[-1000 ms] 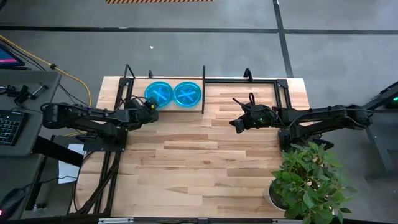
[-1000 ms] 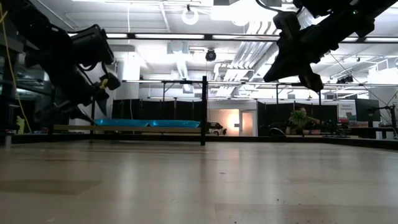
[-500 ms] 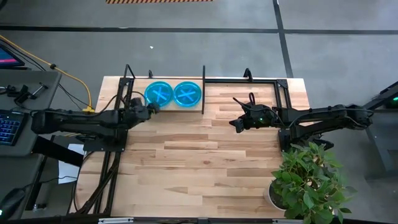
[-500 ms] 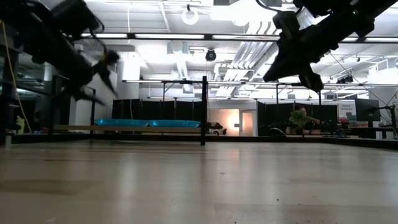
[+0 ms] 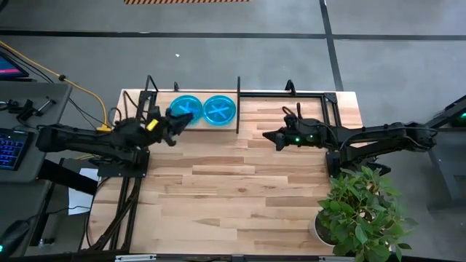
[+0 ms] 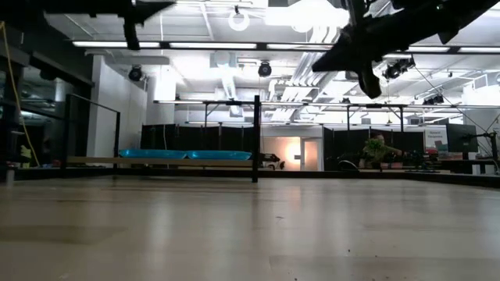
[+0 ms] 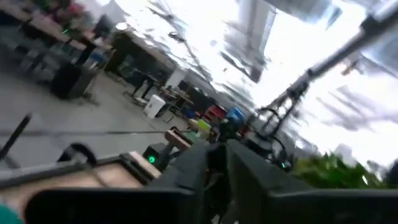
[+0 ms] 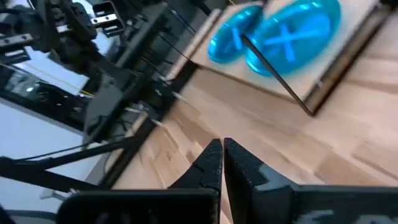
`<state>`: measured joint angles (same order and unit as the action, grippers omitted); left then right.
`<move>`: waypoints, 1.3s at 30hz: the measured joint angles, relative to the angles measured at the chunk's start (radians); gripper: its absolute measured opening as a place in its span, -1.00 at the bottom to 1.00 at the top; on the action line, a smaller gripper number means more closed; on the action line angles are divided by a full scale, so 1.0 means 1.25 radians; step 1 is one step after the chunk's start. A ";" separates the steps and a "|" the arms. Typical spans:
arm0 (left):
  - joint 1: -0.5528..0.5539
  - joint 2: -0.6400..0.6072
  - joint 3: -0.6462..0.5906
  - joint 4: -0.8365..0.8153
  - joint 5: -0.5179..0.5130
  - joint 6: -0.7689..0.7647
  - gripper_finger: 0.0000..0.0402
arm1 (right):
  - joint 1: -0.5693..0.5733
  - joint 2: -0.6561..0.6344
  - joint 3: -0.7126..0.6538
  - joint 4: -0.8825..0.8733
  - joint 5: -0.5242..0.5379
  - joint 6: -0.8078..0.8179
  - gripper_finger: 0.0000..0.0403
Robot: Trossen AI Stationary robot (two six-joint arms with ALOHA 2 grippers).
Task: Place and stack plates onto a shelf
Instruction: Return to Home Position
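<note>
Cyan-blue plates lie flat side by side on the shelf board (image 5: pixel 202 125), one (image 5: pixel 186 109) left of the other (image 5: pixel 219 109). Whether each is a single plate or a stack I cannot tell. In the low view they show as thin blue slabs (image 6: pixel 164 154) (image 6: pixel 219 154) left of the black divider (image 6: pixel 256 139). My left gripper (image 5: pixel 177 118) is nearly shut, raised beside the left plate and touching nothing. My right gripper (image 5: pixel 268 135) is shut and hovers right of the divider. In its wrist view (image 8: pixel 221 158) both plates (image 8: pixel 292 28) lie ahead.
The black rod frame (image 5: pixel 324 102) carries on right of the divider along the far edge. A potted plant (image 5: pixel 360 211) stands at the near right corner. A desk with a keyboard (image 5: pixel 9 149) sits left of the table. Bare plank tabletop (image 5: pixel 233 189) fills the middle and near side.
My left gripper has risen high and tipped upward, so its wrist view now looks into the room. My right gripper has risen and moved a little toward the table's left and far edge. The plates have stayed put.
</note>
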<state>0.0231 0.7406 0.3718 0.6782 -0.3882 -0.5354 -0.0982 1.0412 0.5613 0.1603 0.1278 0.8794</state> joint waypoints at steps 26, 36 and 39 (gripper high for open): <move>-0.014 -0.275 -0.173 -0.143 0.295 0.157 -1.00 | 0.000 -0.057 0.001 0.245 -0.088 -0.034 -1.00; -0.018 -0.400 -0.288 -0.199 0.298 0.095 -1.00 | 0.000 -0.141 0.001 0.234 -0.054 -0.057 -1.00; -0.020 -0.417 -0.288 -0.240 0.299 0.099 -1.00 | 0.001 -0.170 0.001 0.202 -0.065 -0.079 -1.00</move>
<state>-0.0017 0.2200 0.0124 0.3784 -0.0145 -0.4116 -0.0975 0.8288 0.5621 0.4127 0.0467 0.7802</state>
